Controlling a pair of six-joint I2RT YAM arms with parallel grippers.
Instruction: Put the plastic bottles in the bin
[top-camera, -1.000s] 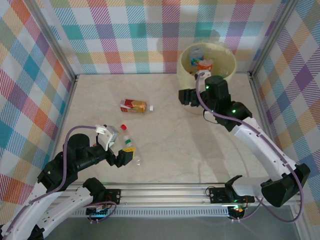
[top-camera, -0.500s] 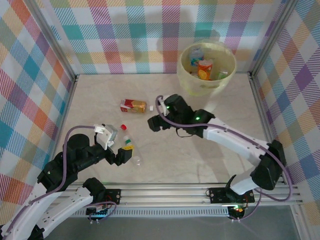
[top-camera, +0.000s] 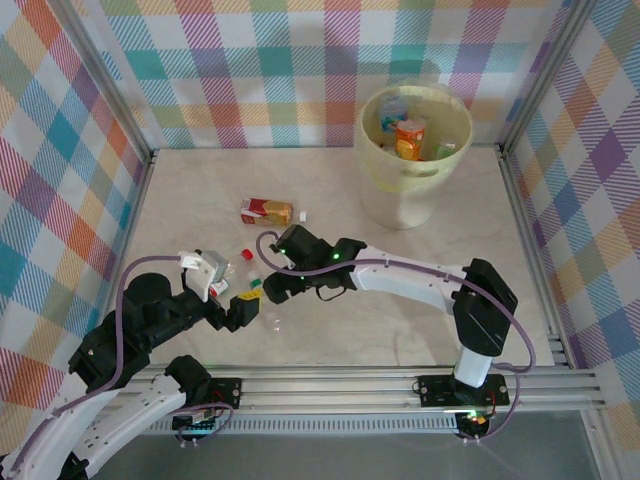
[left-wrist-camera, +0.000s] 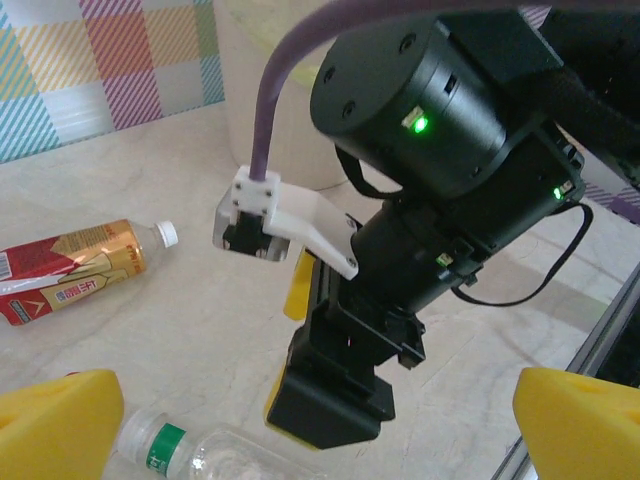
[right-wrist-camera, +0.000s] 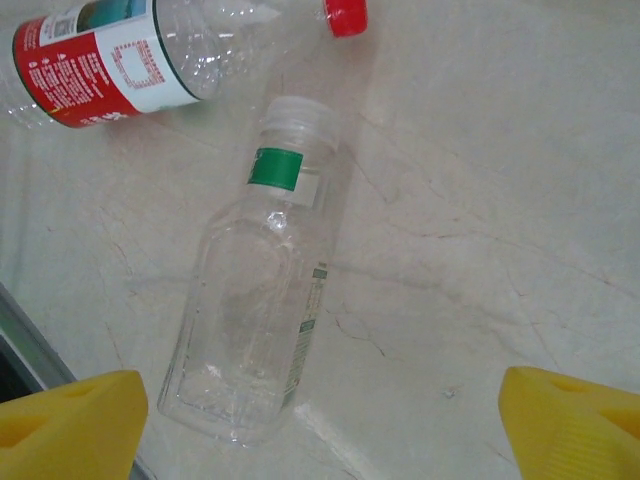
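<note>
The right gripper (right-wrist-camera: 320, 415) is seen with pads spread wide and nothing gripped. It is poised over the clear green-banded bottle (right-wrist-camera: 262, 310) at frame centre, presumably so it can be straddled. The left gripper (top-camera: 243, 313), just beside, is likewise spread and empty. Bottles are already held in the bin (top-camera: 415, 190), upper right. One second earlier, the right arm was at the bin rim; it has since been swung down-left.

A clear bottle (right-wrist-camera: 258, 310) with a green band and white cap lies flat just below the right gripper (right-wrist-camera: 320, 430), between its spread pads. A red-labelled bottle (right-wrist-camera: 110, 55) lies just beyond it, on its side. An orange-red labelled bottle (top-camera: 266, 211) lies farther off. The pale-yellow bin (top-camera: 410, 190) stands upright well beyond, with several bottles (top-camera: 408, 138) inside
</note>
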